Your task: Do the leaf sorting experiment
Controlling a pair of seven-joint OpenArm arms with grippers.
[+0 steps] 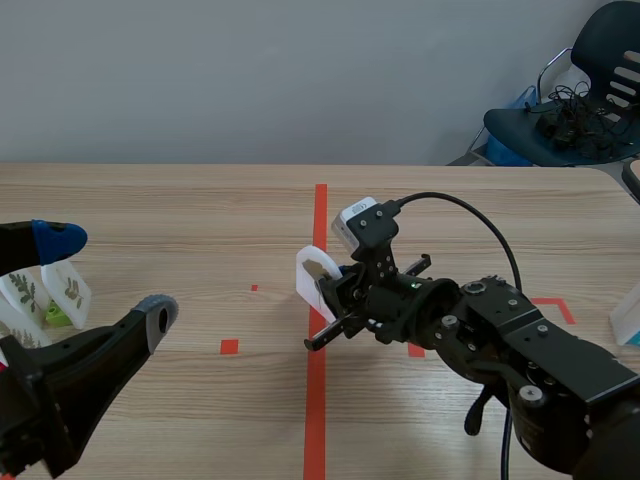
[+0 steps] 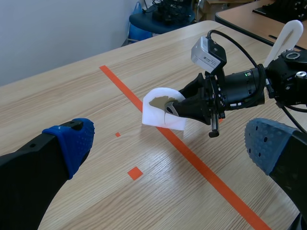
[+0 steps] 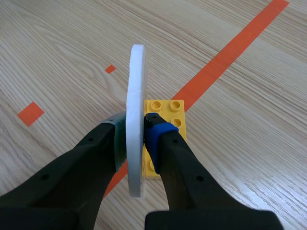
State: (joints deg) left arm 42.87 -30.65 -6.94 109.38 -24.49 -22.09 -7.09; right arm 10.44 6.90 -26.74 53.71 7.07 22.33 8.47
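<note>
Right gripper (image 1: 328, 292) pinches a white leaf card (image 1: 313, 272) by its flat faces, one pad on each side. The card is upright and edge-on to the right wrist camera. It is near table centre, on the long orange-red tape line (image 1: 318, 400).

The grip is about halfway up the card, over part of the brown leaf print (image 2: 159, 101). A yellow studded brick (image 3: 168, 112) lies on the table over the tape, touching the card's foot on the blue-pad side. It is probably the card's stand; can't tell if the card is plugged into it.

The right arm comes in low from about 4 o'clock of the card, with the forearm near level. Its fingers point toward 10 o'clock, and the wrist is rolled so they flank the card.

Left gripper (image 1: 105, 275) is spread wide and holds nothing. It is well apart, at roughly 8 o'clock of the card, and faces it.

At 9 o'clock of the held card, by the left fingers, more leaf cards (image 1: 28, 295) stand with a small green brick (image 1: 57, 316). Whether these are the sorted group or the supply, can't tell.

Judgement: mid-sort, one card in hand, either just gripped or about to be set down.

A chair (image 1: 575, 110) with cables sits off the table at 2 o'clock.
</note>
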